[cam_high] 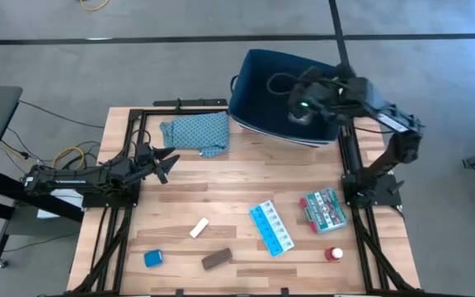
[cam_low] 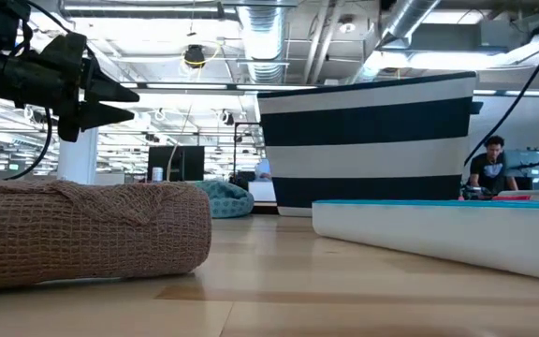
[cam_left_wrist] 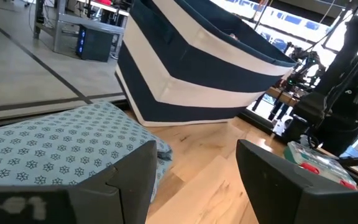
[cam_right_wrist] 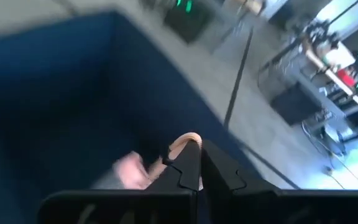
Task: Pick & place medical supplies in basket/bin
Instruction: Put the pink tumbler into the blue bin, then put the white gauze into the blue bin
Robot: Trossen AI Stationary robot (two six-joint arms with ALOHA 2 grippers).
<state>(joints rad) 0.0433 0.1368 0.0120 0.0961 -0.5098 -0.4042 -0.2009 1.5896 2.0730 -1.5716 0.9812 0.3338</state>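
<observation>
The dark navy bin point(cam_high: 264, 70) sits at the table's far edge, striped navy and white on its outer wall point(cam_low: 372, 140). My right gripper point(cam_right_wrist: 199, 163) hangs over its inside, shut on a pinkish piece, which looks like the pink roll point(cam_right_wrist: 187, 140). On the table lie the pill organiser point(cam_high: 272, 228), green-red packet point(cam_high: 323, 209), red-white bottle point(cam_high: 334, 254), white piece point(cam_high: 199, 228), blue cube point(cam_high: 153, 258) and brown block point(cam_high: 216, 259). My left gripper point(cam_high: 168, 162) waits open at the left side, near the teal cloth point(cam_high: 196, 132). My right gripper pinches a thin peach-pink edge point(cam_right_wrist: 190, 138) of the roll between its two fingertips, pointing down into the bin from above. The piece is lifted clear over the bin's dark floor. A blurred pink shape point(cam_right_wrist: 132, 171) beside the fingers may be the rest of it.
The teal cloth lies bunched at the far left of the table, just ahead of the left fingers point(cam_left_wrist: 55, 149). The black frame rails point(cam_high: 130, 165) run along both table sides. Bare wood lies between the cloth and the near row of items.
</observation>
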